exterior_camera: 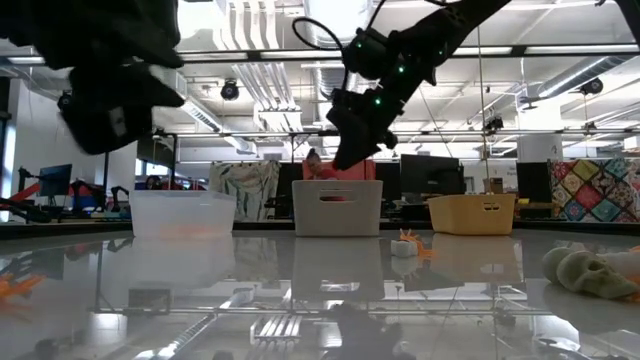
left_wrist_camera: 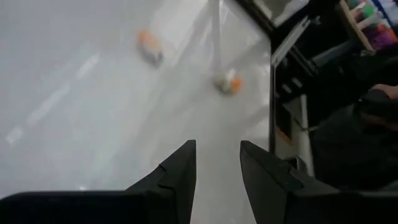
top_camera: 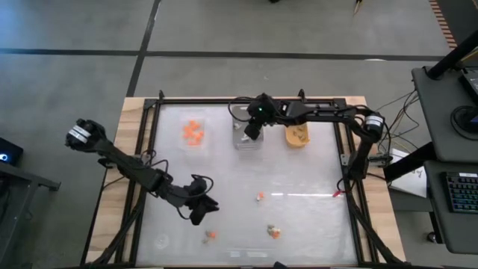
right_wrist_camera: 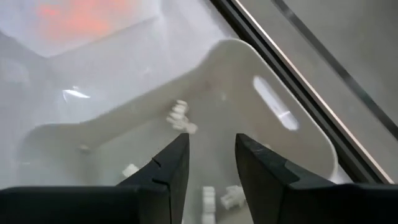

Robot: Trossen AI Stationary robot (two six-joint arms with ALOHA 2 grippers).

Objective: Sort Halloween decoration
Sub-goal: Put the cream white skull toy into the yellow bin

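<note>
Small Halloween decorations lie loose on the table: one orange-and-white (top_camera: 261,196), one orange (top_camera: 211,236) and one tan-and-orange (top_camera: 274,232) near the front. My left gripper (top_camera: 199,212) hovers open above the front left. In its wrist view two trinkets (left_wrist_camera: 149,45) (left_wrist_camera: 227,82) lie ahead, and the left gripper (left_wrist_camera: 217,180) holds nothing. My right gripper (top_camera: 252,131) hangs open over the grey tray (top_camera: 246,142). In the right wrist view white trinkets (right_wrist_camera: 180,116) (right_wrist_camera: 232,194) lie on that tray's floor below the right gripper (right_wrist_camera: 211,163).
A clear tray (top_camera: 194,134) with orange pieces stands left of the grey tray, and an orange-yellow tray (top_camera: 297,137) stands to its right, all along the far edge. A black frame (top_camera: 149,149) rims the table. A pale skull-like trinket (exterior_camera: 590,270) lies close to the low camera.
</note>
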